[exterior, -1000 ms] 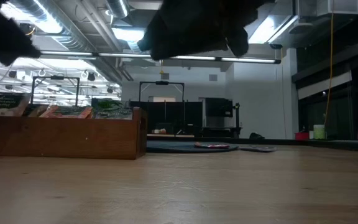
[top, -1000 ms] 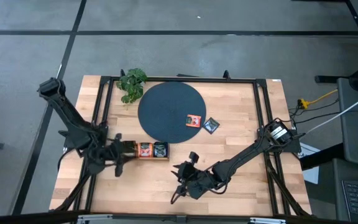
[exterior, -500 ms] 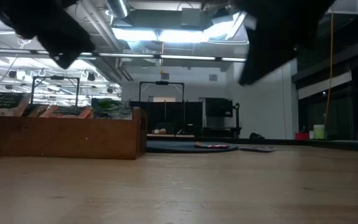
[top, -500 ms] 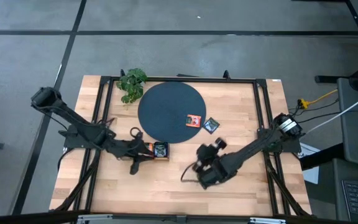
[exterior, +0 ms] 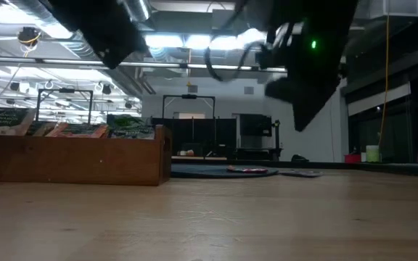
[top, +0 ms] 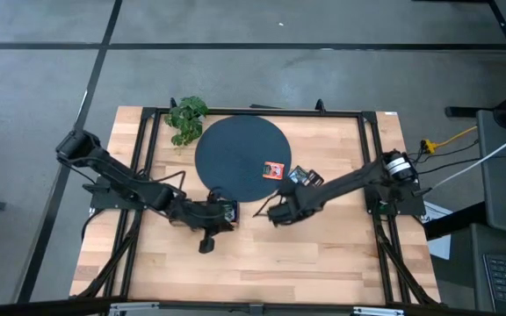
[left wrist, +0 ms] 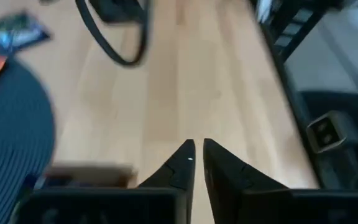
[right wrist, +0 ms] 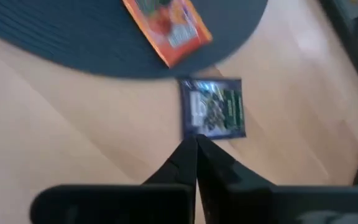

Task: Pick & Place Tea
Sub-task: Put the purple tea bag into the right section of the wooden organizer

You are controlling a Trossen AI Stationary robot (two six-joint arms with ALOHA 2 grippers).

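An orange-red tea sachet [top: 274,169] lies flat on the dark disc [top: 235,149]. A dark tea sachet [right wrist: 213,107] lies on the wood just off the disc's right rim. My right gripper [right wrist: 196,148] hovers shut a little short of it, on its near side, touching nothing. The wooden tray [exterior: 71,156] holds more sachets standing on edge; in the high view my left arm covers most of it. My left gripper [left wrist: 197,155] is above the tray's right end, its fingers drawn together to a thin slit with nothing between them.
A leafy green plant [top: 187,118] stands at the far left, beside the disc. A black frame [top: 372,158] runs along the table's sides. Bare wood [top: 323,263] lies along the near edge. Cables [left wrist: 117,37] hang from my right arm.
My left gripper has swept toward the table's right edge, from beside the tray's left end to above its right end. My right gripper has gone from the near edge toward the far edge, up to the dark sachet, and has tipped downward. The sachets have not moved.
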